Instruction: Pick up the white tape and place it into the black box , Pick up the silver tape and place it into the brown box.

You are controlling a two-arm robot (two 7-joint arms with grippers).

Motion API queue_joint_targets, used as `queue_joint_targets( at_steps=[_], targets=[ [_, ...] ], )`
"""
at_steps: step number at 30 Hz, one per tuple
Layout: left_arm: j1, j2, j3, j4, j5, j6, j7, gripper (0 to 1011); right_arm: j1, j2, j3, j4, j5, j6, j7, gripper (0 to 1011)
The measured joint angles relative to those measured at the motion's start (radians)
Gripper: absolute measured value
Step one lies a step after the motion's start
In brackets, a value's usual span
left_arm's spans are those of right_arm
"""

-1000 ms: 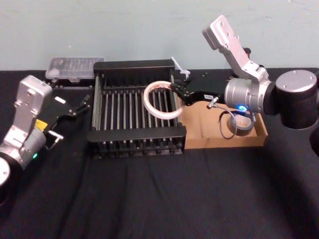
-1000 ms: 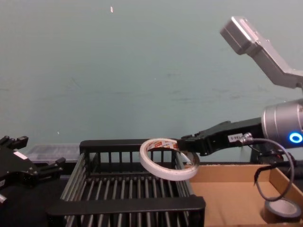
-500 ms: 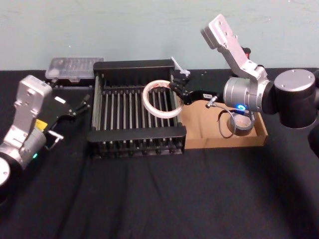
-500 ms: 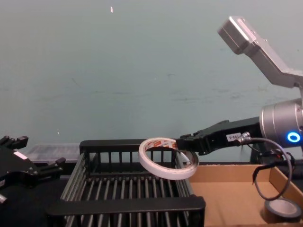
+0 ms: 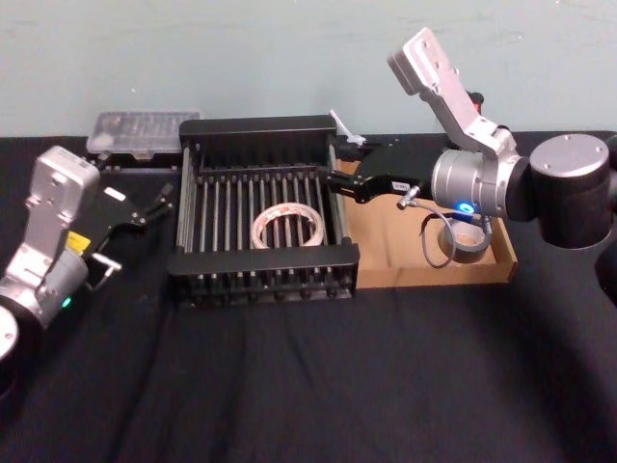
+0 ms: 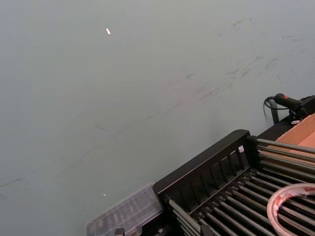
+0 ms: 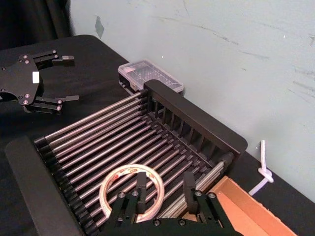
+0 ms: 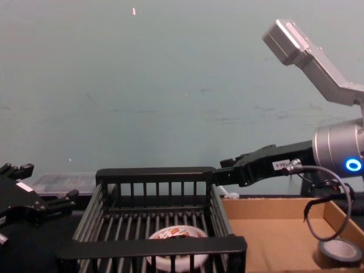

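Head: 2 tapes, 2 boxes, 2 claws, 1 clear plastic case (image 5: 143, 130) by the black box's back left corner. White tape (image 5: 285, 243) lies flat on the slats inside the black box. Silver tape (image 5: 474, 253) sits in the brown box (image 5: 386, 265) by its rt wall, w/ an arm cable loop partly in front. Right claw (image 5: 335, 166) released, empty, over the black box's rt rim. Left claw (image 5: 159, 200) spread open, parked left of the black box above the worktop (image 5: 308, 367).
Chest: front rim hides part of the white tape.
Rt wrist: claw fingers apart, tape below, not touching.

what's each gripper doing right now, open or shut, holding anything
Left gripper: open, empty, parked left of the black box.
Right gripper: open, empty, over the black box's right rim; white tape lies inside.
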Motion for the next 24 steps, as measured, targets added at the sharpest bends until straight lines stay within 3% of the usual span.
queue_joint_targets(
  at_steps=[3, 4, 16, 24],
  targets=[
    [0.0, 0.0, 0.0, 0.0, 0.0, 0.0, 0.0, 1002, 0.0, 0.0, 0.0, 0.0, 0.0, 0.0, 0.0, 543],
    [0.0, 0.0, 0.0, 0.0, 0.0, 0.0, 0.0, 1001, 0.0, 0.0, 0.0, -0.001, 0.0, 0.0, 0.0, 618],
    [0.0, 0.0, 0.0, 0.0, 0.0, 0.0, 0.0, 1001, -0.004, 0.003, 0.0, -0.007, -0.001, 0.001, -0.004, 954],
    [0.0, 0.0, 0.0, 0.0, 0.0, 0.0, 0.0, 1001, -0.076, 0.021, 0.053, -0.095, -0.041, -0.05, -0.105, 1002]
  ],
)
